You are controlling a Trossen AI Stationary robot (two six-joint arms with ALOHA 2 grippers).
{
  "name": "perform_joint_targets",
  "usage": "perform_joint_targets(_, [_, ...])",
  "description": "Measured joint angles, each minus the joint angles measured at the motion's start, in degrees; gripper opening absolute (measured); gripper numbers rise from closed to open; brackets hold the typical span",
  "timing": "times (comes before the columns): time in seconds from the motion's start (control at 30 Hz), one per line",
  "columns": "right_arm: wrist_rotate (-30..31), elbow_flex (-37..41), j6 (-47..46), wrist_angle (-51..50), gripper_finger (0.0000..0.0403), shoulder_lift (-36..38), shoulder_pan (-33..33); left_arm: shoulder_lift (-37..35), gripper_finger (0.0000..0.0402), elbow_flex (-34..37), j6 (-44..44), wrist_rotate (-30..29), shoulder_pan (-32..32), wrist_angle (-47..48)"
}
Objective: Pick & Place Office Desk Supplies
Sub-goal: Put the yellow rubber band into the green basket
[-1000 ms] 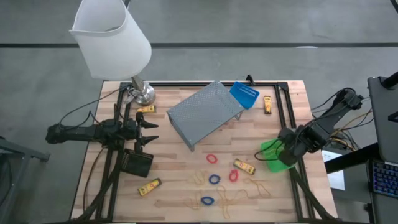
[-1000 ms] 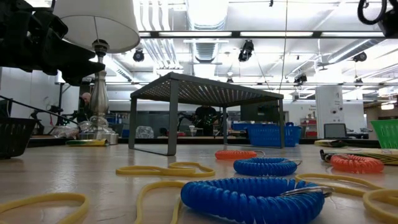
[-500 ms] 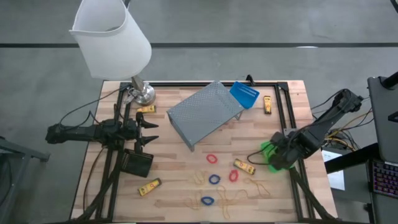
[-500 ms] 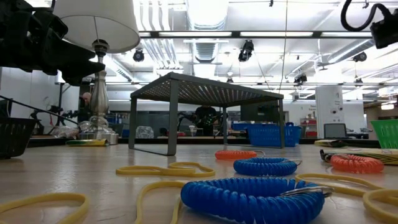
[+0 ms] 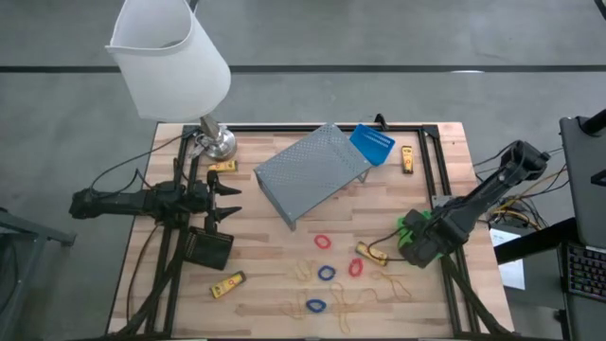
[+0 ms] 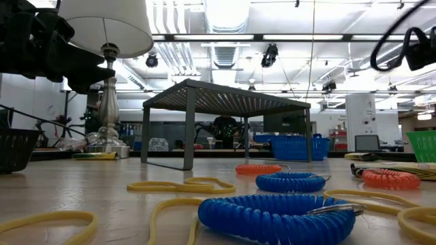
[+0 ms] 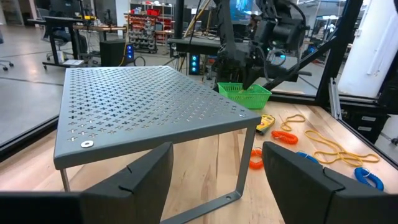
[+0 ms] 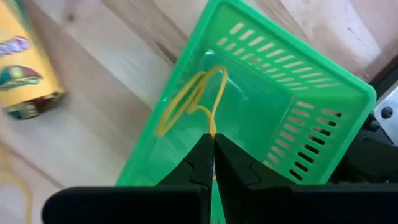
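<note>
My right gripper (image 8: 213, 142) hangs low over the green bin (image 8: 292, 118), shut on a thin yellow rubber band (image 8: 186, 102) whose loop lies inside the bin. From above, the right gripper (image 5: 413, 244) covers most of the green bin (image 5: 405, 226), beside a yellow oblong piece (image 5: 371, 253). Red loops (image 5: 324, 242) and blue loops (image 5: 326, 274) lie mid-table. The black bin (image 5: 208, 248) sits at the left and the blue bin (image 5: 371, 144) at the back. My left gripper (image 5: 227, 199) waits open at the left edge.
A grey perforated shelf (image 5: 312, 170) stands mid-table, and a white-shaded lamp (image 5: 170, 57) rises at the back left. Another yellow piece (image 5: 227, 284) and loose yellow bands (image 5: 396, 279) lie along the front. Black frame rails (image 5: 431, 180) run along the table's sides.
The right arm has swung left and lower over the green bin, now covering most of it. The left arm and the objects on the table have not moved.
</note>
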State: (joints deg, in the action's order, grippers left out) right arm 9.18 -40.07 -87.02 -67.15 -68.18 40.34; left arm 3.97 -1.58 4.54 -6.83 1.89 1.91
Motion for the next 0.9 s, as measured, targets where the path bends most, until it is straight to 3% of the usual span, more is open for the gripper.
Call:
perform_joint_targets(0.33, [0.01,0.12,0.0,0.68,0.0008,-6.86,0.0,0.0,0.0253,0.0,0.0,0.0,0.01,0.0])
perform_joint_targets(0.57, [0.78,0.12,-1.0,1.79,0.0011,-7.26,0.0,0.0,0.0253,0.0,0.0,0.0,0.02,0.0])
perform_joint_targets(0.9, [1.37,0.1,0.07,1.91,0.0079,-3.43,0.02,0.0,0.0253,0.0,0.0,0.0,0.02,0.0])
